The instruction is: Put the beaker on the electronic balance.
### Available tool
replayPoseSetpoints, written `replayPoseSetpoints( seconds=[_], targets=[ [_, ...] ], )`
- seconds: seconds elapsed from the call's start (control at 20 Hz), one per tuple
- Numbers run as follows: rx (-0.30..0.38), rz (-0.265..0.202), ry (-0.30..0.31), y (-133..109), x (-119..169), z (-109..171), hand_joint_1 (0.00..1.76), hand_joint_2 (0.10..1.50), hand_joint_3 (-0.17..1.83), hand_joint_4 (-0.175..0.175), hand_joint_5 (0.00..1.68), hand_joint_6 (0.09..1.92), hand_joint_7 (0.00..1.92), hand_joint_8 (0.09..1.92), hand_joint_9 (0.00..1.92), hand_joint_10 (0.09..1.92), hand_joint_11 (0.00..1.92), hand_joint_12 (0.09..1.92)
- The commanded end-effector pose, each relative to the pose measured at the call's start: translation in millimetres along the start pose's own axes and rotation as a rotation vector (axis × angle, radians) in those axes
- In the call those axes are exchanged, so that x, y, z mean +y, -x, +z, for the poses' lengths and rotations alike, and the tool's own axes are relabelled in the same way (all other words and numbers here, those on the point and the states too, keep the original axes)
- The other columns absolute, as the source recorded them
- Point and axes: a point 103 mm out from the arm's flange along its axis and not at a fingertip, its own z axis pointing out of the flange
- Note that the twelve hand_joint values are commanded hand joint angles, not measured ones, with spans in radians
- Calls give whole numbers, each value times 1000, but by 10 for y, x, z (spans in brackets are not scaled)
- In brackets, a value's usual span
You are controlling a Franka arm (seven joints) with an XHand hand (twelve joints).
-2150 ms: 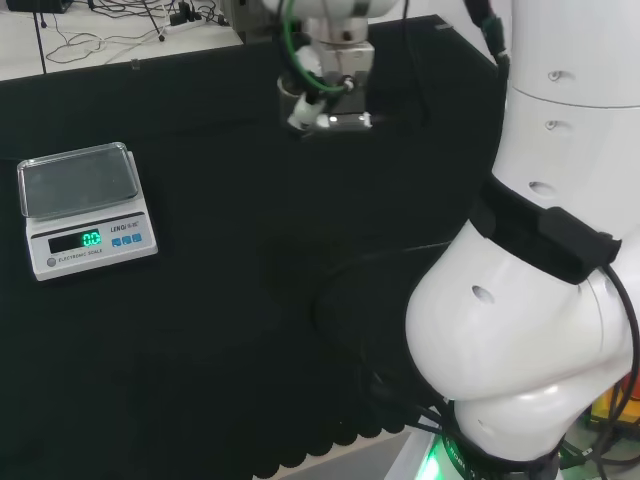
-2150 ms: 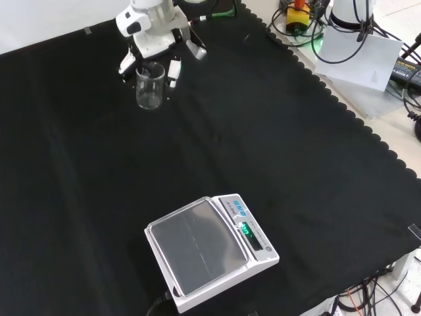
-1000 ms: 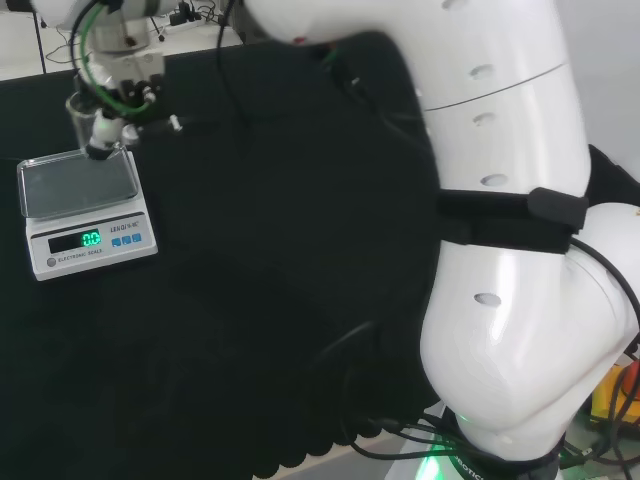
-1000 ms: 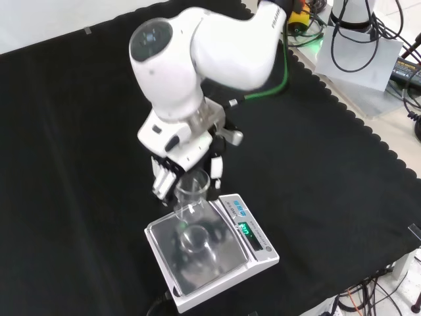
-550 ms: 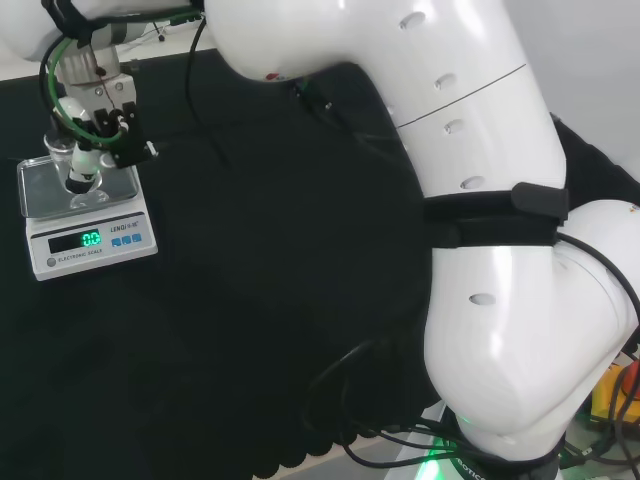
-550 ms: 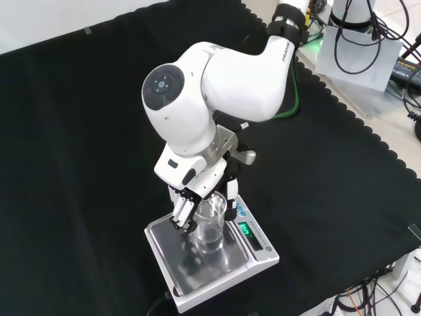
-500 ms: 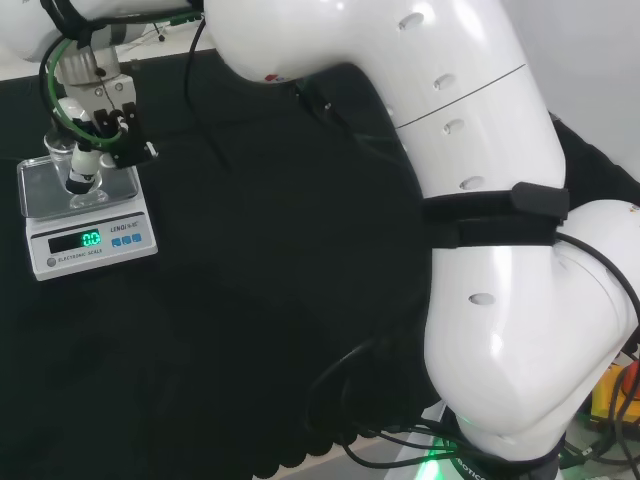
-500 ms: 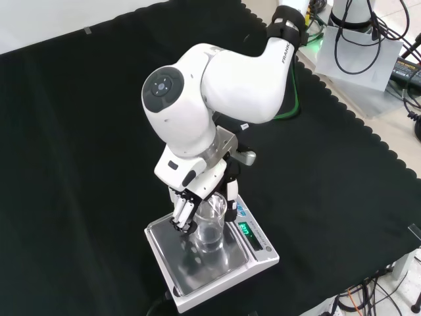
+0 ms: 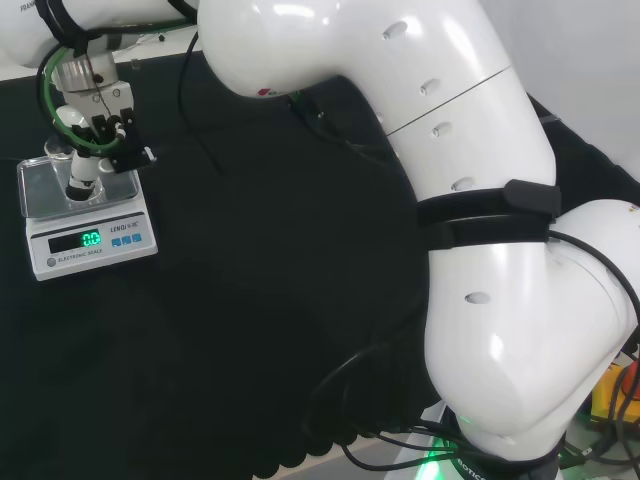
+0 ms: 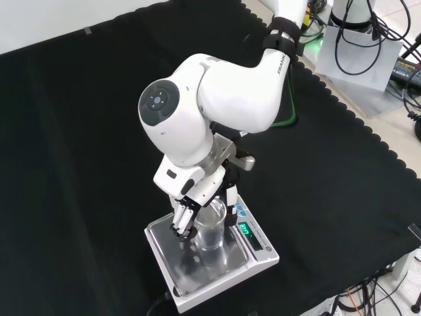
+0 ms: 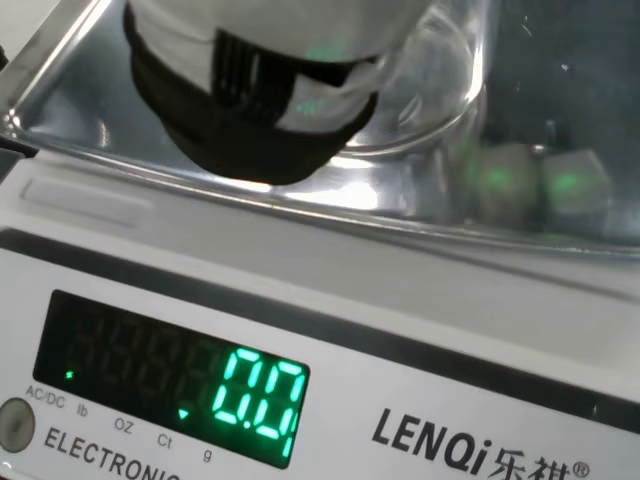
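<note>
Clear beaker (image 10: 210,230) gripped in curled hand (image 10: 191,214), lowered over steel pan of electronic balance (image 10: 197,263) on desk (image 10: 79,131); likely not yet resting, for gentle placement.

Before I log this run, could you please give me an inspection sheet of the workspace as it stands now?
Surface: black cloth covers the bench, scalloped along its edge.
Job's things: clear beaker is over the pan of the electronic balance; whether it rests on the pan cannot be told.
Clutter: nothing seen on the cloth.
Grippers: robot hand has its fingers curled round the beaker.
Cables: green cable runs along the wrist; black cables lie by the arm's base.
Surroundings: a grey box and more wiring stand beyond the cloth in the front view.
</note>
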Motion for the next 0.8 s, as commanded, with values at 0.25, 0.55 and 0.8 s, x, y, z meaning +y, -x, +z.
replayPoseSetpoints(
  seconds=[0.25,0.55,0.8],
  targets=[
    [31,-12,-18,104,-48,-94,768,513,617,-3,4,87,142,1002,493,923,360,1430],
    [32,5,35,232,-215,-386,646,617,291,20,0,87,1,653,265,896,46,1541],
    [34,26,75,411,-437,-660,640,632,253,23,0,87,0,604,247,893,32,1545]
  ],
)
